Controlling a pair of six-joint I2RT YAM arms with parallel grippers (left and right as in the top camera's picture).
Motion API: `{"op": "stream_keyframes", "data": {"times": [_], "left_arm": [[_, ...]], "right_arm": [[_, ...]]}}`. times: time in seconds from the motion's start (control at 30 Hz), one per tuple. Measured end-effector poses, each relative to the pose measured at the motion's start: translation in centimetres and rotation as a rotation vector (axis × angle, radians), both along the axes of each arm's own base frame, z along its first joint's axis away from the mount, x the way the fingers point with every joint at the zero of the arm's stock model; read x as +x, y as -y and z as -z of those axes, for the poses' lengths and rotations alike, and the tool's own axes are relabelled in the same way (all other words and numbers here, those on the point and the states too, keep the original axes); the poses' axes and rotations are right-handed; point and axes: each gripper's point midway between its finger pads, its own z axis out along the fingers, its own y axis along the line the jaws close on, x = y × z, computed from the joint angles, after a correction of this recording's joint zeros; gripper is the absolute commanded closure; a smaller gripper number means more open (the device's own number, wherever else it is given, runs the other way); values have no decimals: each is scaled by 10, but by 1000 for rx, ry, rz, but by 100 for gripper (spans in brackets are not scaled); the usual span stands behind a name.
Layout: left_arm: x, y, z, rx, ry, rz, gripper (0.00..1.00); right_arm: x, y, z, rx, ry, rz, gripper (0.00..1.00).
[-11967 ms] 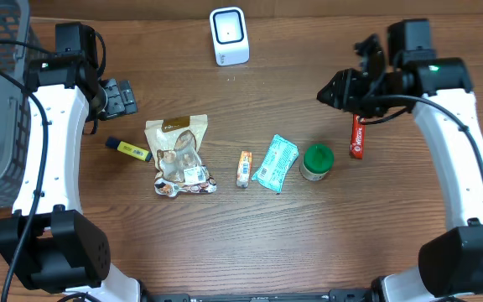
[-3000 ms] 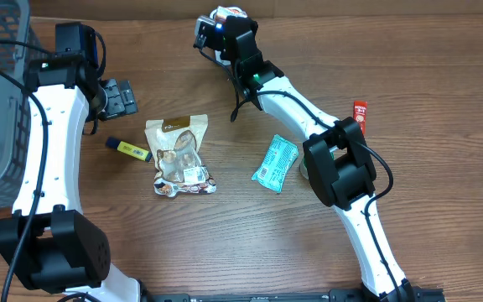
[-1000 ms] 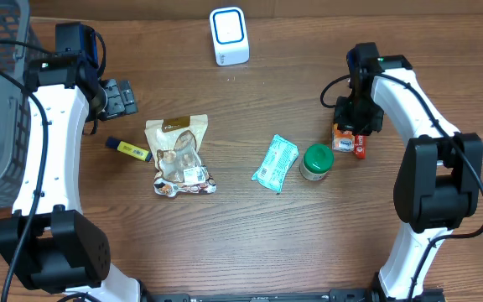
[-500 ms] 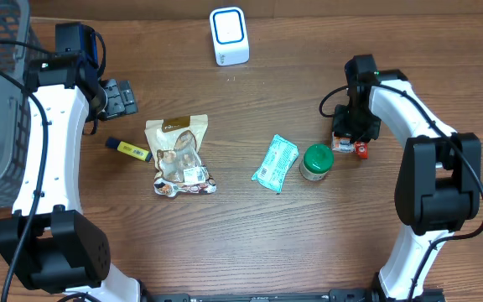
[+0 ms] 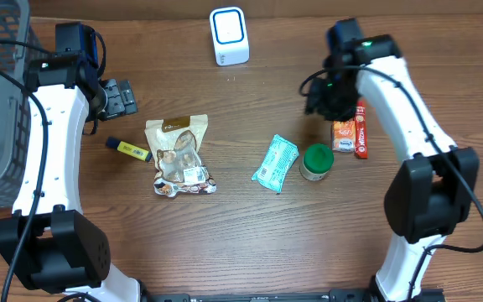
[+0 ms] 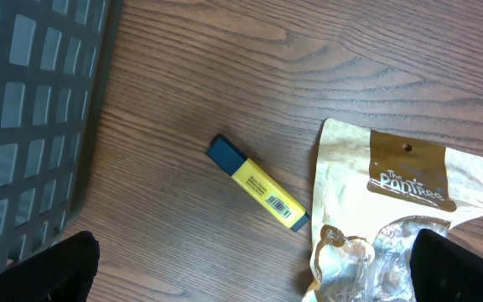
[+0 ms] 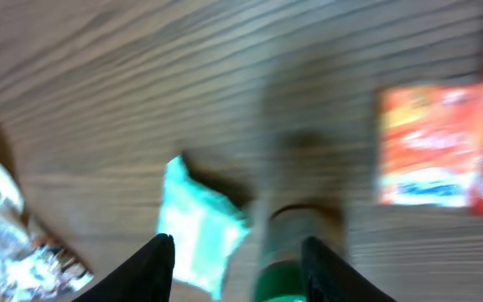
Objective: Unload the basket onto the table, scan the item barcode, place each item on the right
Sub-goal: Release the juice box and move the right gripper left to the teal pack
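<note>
Orange packet [image 5: 343,136] edge-to-edge with red stick [image 5: 360,131] — right end effector [image 5: 322,102] apart

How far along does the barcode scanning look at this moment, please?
Apparently done: the orange packet and red stick lie together at the right. In hand: nothing; the right gripper hangs open and empty, the left gripper open too. Left: jar, teal packet, snack bag and highlighter, none near the scanner.

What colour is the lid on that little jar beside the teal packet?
The lid is green, clearest in the overhead view.
</note>
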Motion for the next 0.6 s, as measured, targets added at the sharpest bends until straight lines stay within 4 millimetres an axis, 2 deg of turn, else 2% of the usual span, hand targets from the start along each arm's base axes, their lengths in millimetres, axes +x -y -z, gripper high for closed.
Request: {"op": "stream_keyframes", "data": {"times": [0.1, 0.13, 0.17, 0.2, 0.33, 0.4, 0.43, 0.5, 0.53, 0.6], "left_arm": [[0, 0, 0, 0, 0, 0, 0], [0, 0, 0, 0, 0, 0, 0], [0, 0, 0, 0, 0, 0, 0], [0, 0, 0, 0, 0, 0, 0], [0, 0, 0, 0, 0, 0, 0], [0, 0, 0, 0, 0, 0, 0], [0, 0, 0, 0, 0, 0, 0], [0, 0, 0, 0, 0, 0, 0], [0, 0, 0, 0, 0, 0, 0], [0, 0, 0, 0, 0, 0, 0]], "right_arm": [[-11, -39, 1, 14, -3, -45, 51], [-15, -53, 2, 21, 0, -66, 46], [-18, -64, 2, 25, 6, -85, 18], [-19, -80, 2, 39, 30, -110, 0], [-22, -132, -3, 93, 107, -184, 0], [-28, -149, -5, 108, 120, -209, 21], [-31, -158, -5, 116, 124, -216, 24], [-37, -163, -4, 106, 115, -203, 25], [-39, -160, -2, 79, 106, -170, 29], [-42, -149, 2, 16, 91, -94, 29]]}}
